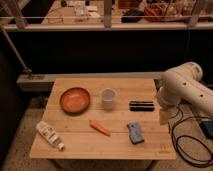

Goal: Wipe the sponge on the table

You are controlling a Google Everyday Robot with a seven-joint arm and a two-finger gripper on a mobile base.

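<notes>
The sponge point(135, 132), a small blue-grey block, lies on the wooden table point(75, 142) towards its front right. My white arm point(182, 90) reaches in from the right side. Its gripper point(164, 118) hangs at the table's right edge, a little above and to the right of the sponge, apart from it. Nothing shows between gripper and sponge.
An orange bowl point(75, 99) sits at the left centre, with a white cup point(108, 98) beside it. A black bar-shaped object point(142, 105) lies right of the cup. An orange carrot-like piece point(100, 128) and a white bottle point(50, 135) lie near the front. Cables point(192, 145) trail on the floor at right.
</notes>
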